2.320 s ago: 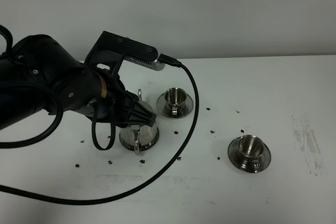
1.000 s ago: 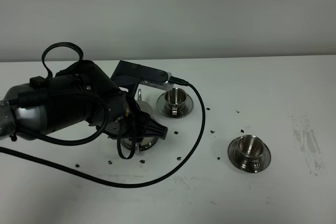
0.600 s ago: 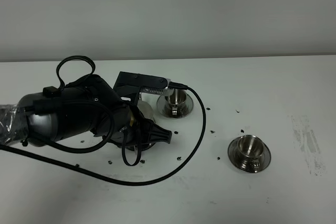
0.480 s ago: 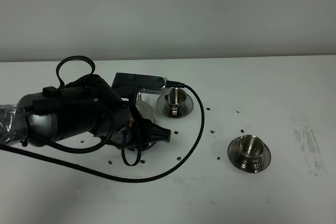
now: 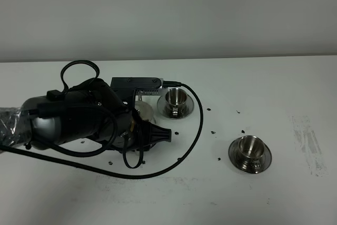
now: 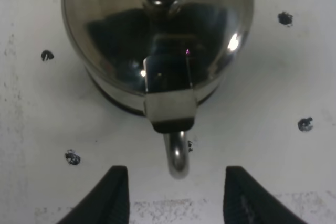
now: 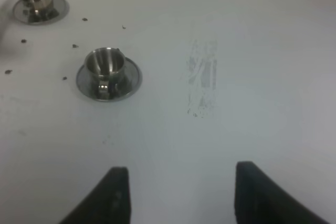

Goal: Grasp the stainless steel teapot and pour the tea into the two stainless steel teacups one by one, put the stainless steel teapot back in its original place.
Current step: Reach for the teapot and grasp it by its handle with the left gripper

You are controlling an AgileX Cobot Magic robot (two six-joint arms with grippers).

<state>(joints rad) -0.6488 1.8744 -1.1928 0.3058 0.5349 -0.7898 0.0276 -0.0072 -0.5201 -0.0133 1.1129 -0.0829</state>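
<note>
While left fingers (image 6: 115, 198) stand apart flanking its loop handle (image 6: 178, 156), shiny domed teapot (image 6: 157, 35), seemingly ungripped, right fingers (image 7: 118, 198) spread, empty

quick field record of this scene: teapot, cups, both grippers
teapot: shiny stainless steel teapot, upright, loop handle pointing toward the left gripper
left gripper: open, jaws either side of the handle end, not gripping
teacups: small steel far teacup and near teacup, each on a saucer
right gripper: open, over bare white table
</note>
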